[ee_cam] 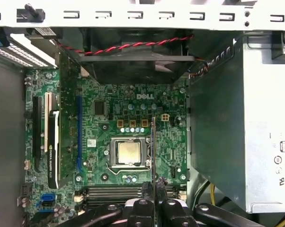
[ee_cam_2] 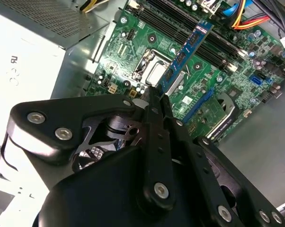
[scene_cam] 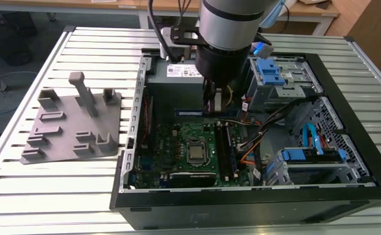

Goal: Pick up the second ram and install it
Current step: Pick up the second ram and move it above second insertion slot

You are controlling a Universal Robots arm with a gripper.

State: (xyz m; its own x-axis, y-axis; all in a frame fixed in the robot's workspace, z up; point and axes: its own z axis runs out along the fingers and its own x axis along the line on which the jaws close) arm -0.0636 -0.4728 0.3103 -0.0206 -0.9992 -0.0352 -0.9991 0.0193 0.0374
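My gripper [scene_cam: 218, 105] is shut on the second ram [scene_cam: 194, 113], a thin dark-blue strip held level above the green motherboard [scene_cam: 177, 139] inside the open computer case. In the second wrist view the second ram [ee_cam_2: 187, 49] sticks out from between the fingertips [ee_cam_2: 154, 101], slanting over the board and its long black slots [ee_cam_2: 168, 23]. In the first wrist view the second ram [ee_cam: 153, 151] shows edge-on as a thin line over the processor socket [ee_cam: 128, 153], with the gripper [ee_cam: 154, 191] beneath it and the slots [ee_cam: 114, 191] beside the fingers.
The grey power supply [scene_cam: 177, 78] sits close beside the gripper. Blue drive cages [scene_cam: 275, 73] and coloured cables [scene_cam: 256, 142] fill the case's side on the exterior view's right. A case fan [ee_cam: 133, 56] stands at the board's far end. A grey fixture [scene_cam: 73, 127] lies on the slatted table.
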